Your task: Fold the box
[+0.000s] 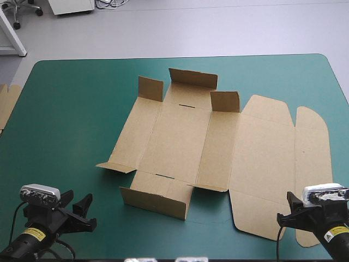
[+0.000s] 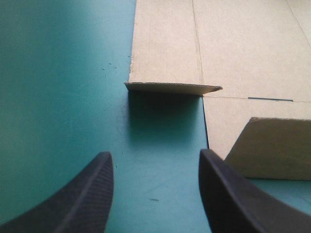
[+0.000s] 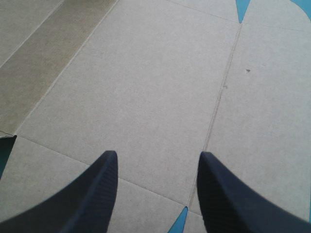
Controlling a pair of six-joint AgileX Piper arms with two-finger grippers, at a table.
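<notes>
Box [image 1: 185, 142] centre of the table [image 1: 65, 109], mostly flat, folding barely begun. My left gripper [image 2: 155, 162] at its seven o'clock, right gripper [image 3: 158, 162] over its five o'clock panel, both part open, empty; next, I reckon, raise a wall

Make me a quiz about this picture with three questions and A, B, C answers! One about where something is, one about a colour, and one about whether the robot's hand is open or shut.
1. Where does the right gripper hang?
A) over the box
B) beyond the table's far edge
C) over bare cover, far from the box

2. What colour is the table's cover?
A) red
B) teal-green
C) yellow

3. How are the left gripper's fingers?
A) shut on the box
B) shut on nothing
C) open

Answers:
1 A: brown board fills the right wrist view under its fingers.
2 B: teal-green shows all around the box.
3 C: its two black fingers stand apart over the cover, holding nothing.
</notes>
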